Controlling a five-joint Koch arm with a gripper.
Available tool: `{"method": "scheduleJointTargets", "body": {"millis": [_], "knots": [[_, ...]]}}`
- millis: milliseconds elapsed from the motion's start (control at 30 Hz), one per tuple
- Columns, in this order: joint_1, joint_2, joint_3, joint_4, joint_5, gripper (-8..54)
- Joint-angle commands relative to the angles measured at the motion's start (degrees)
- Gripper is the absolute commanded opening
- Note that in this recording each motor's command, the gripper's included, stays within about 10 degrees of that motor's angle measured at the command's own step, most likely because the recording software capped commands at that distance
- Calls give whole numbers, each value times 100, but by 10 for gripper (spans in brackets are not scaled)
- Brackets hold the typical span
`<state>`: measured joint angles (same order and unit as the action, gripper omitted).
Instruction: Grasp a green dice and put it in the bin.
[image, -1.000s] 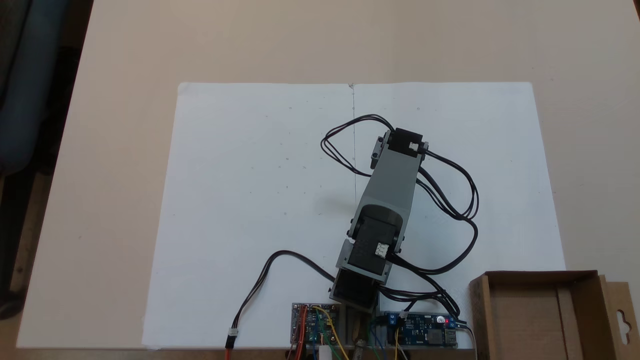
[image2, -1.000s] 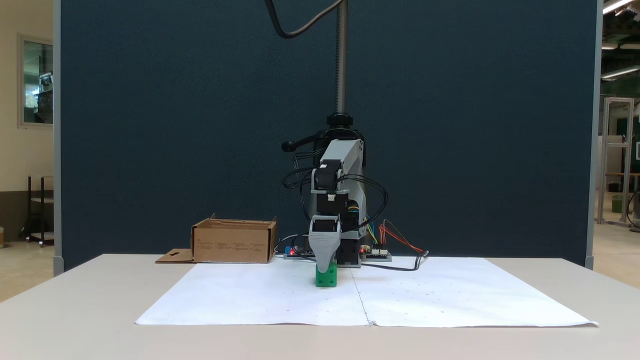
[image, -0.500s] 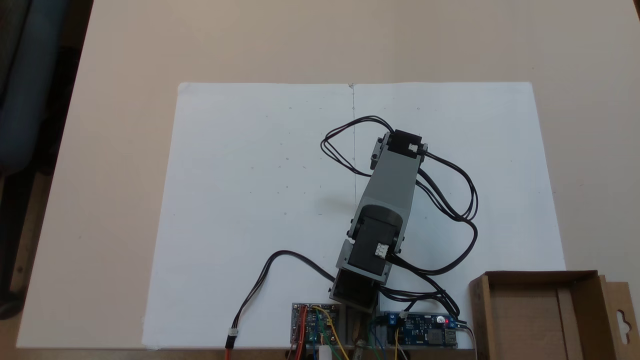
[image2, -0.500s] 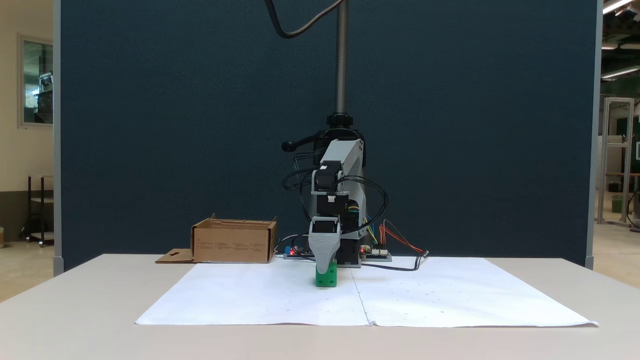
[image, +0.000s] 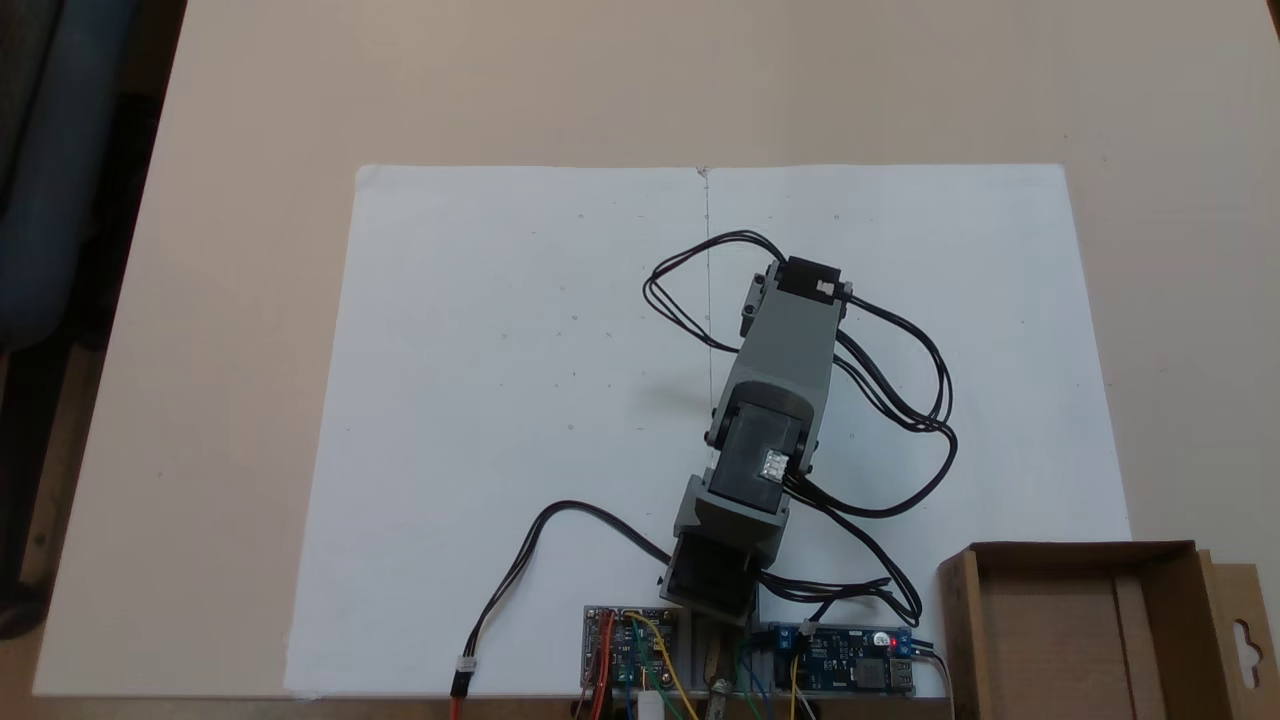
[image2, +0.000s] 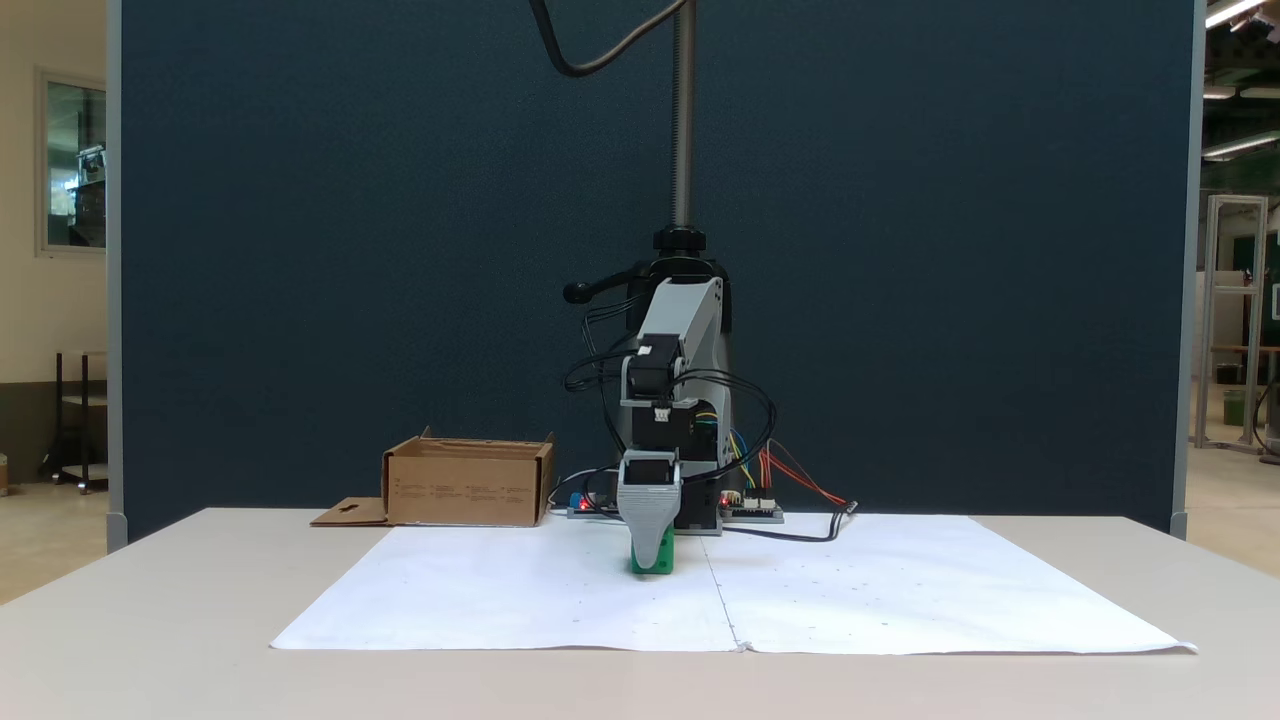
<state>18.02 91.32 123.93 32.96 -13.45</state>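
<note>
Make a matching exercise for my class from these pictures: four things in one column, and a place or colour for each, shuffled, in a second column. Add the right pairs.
Things
1. green dice
2. bin
3. white paper
4. circuit boards

Places or colours
A. spread flat over the middle of the table
B. at the foot of the arm, with coloured wires
C. brown cardboard, beside the paper near the arm's base
D. on the paper, right under the claw

Pairs: 1-D, 2-C, 3-A, 4-B
</note>
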Motion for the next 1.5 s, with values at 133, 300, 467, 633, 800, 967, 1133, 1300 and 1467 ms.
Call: {"method": "scheduleJointTargets", "body": {"millis": [133,300,467,633,800,967,1133,1300,1467], "knots": [[62,18,-53,-246,-519,448],[79,-44,-53,-255,-659,445],[88,-70,-44,-264,-721,427],[88,-88,18,-325,-712,422],[44,-211,97,-334,-721,411],[44,-237,105,-404,-932,411],[79,-264,105,-457,-976,411],[132,-264,105,-615,-984,411],[167,-272,114,-650,-984,403]]}}
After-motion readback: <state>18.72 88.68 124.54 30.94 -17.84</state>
